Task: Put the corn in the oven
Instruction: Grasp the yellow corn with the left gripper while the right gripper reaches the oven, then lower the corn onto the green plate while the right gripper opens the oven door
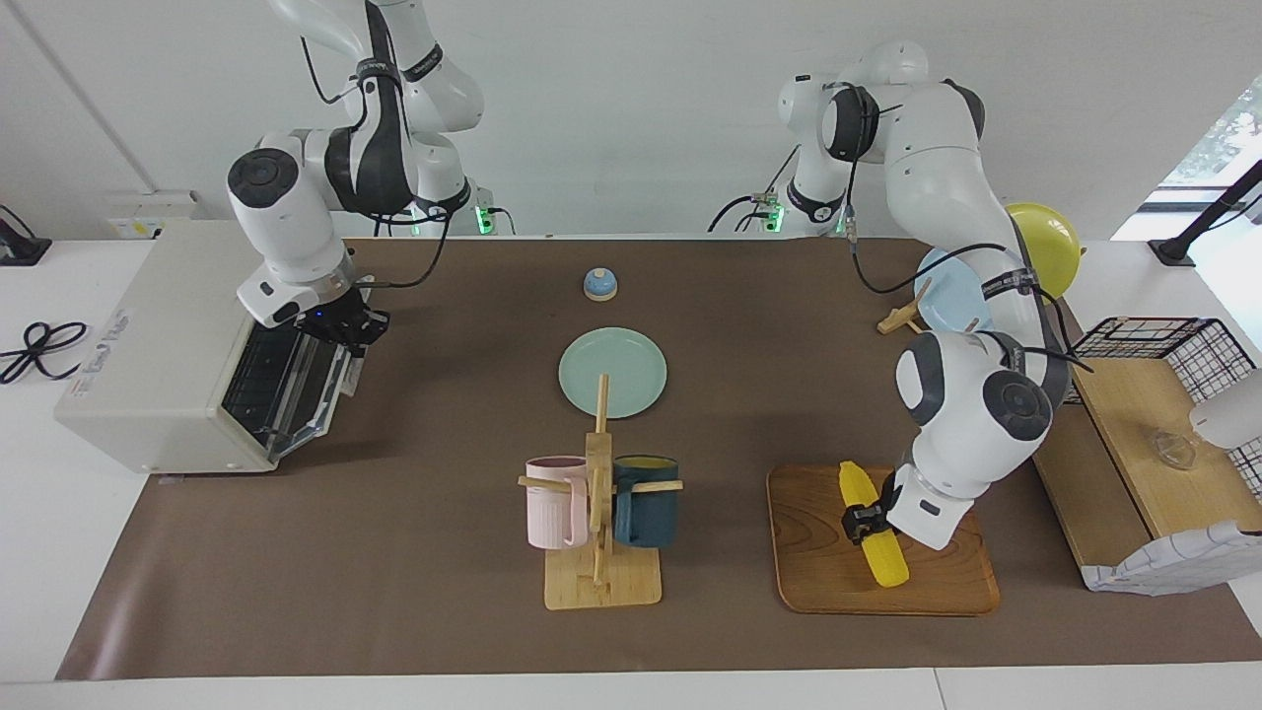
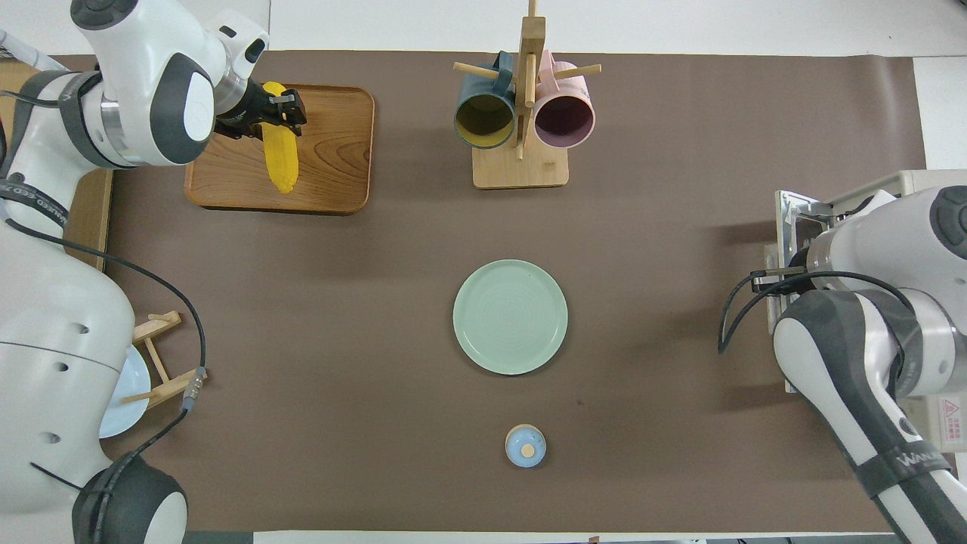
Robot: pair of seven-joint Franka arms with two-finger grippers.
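Note:
The yellow corn is held just above a wooden tray toward the left arm's end of the table. My left gripper is a little above the tray with its fingers closed across the cob; it shows in the overhead view on the corn. The cream-white oven stands at the right arm's end of the table, its dark glass door tilted partly open. My right gripper is at the door's top edge. In the overhead view the right arm hides most of the oven.
A green plate lies mid-table, with a small blue knobbed lid nearer the robots. A wooden mug rack holds a pink and a dark blue mug. A light blue plate on a stand, a wire basket and a wooden shelf stand at the left arm's end.

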